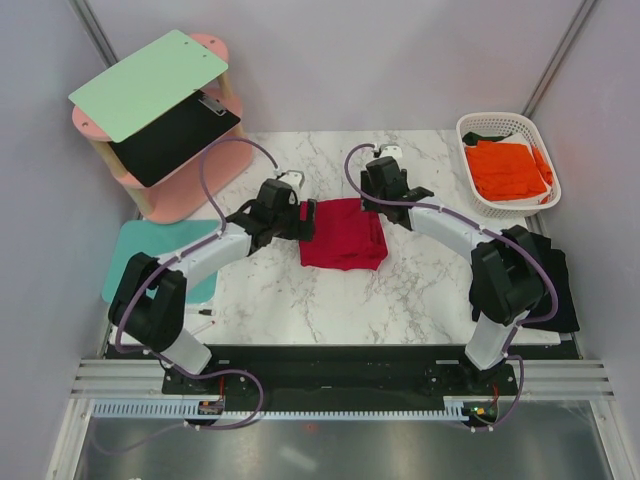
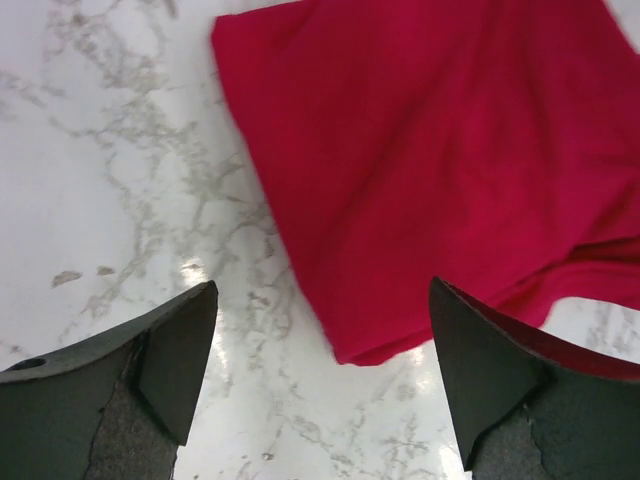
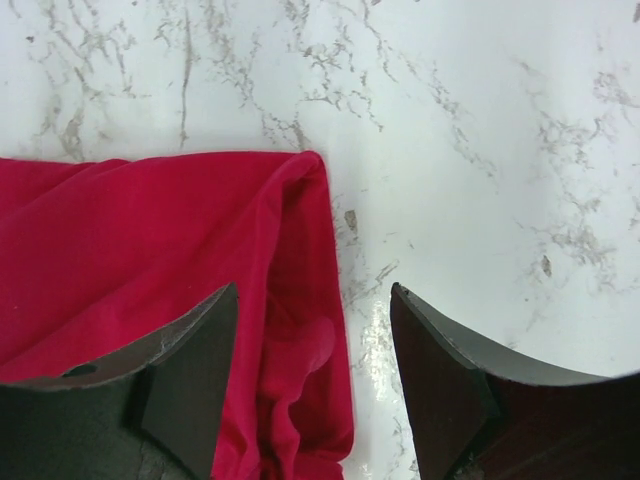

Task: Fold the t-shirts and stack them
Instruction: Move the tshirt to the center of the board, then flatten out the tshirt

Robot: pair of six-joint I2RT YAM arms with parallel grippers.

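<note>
Red shirt (image 1: 343, 235): folded to a compact, near-square packet, flat on marble top (image 1: 300, 300), mid-table, between both grippers.

Left gripper (image 2: 320, 290): open wide, empty, poised at packet's left edge. One finger above cloth, the other above bare marble.

Right gripper (image 3: 313, 290): jaws apart, nothing pinched, over packet's far right corner. Rolled hem there, slightly proud.

Step in hand, by judgement: finishing this fold and leaving cloth to lie.
- Lift both grippers straight up to avoid dragging a layer.
- Check the edge by left gripper: lower layer showing past the upper one in left wrist view.
- Press rolled corner flat if springy.
- Keep packet square, as base for the stack.
- Soft cloth on slick stone, likely to creep under a sideways push; press down, not across.

Left to do:
- Orange shirt (image 1: 505, 168) in white basket (image 1: 490, 116), far right.
- Black shirt (image 1: 555, 275) at right table edge, partly hidden behind right arm; fold state not clear.

Surface: white, grey-veined, glossy; glare spots in both wrist views.

Room:
- Teal mat (image 1: 125, 260) near left, partly under left arm.
- Pink shelf (image 1: 195, 185) far left, with green board (image 1: 150, 82) on top and black clipboard (image 1: 175, 135) beneath.
- Grey walls (image 1: 350, 60) on three sides.
</note>
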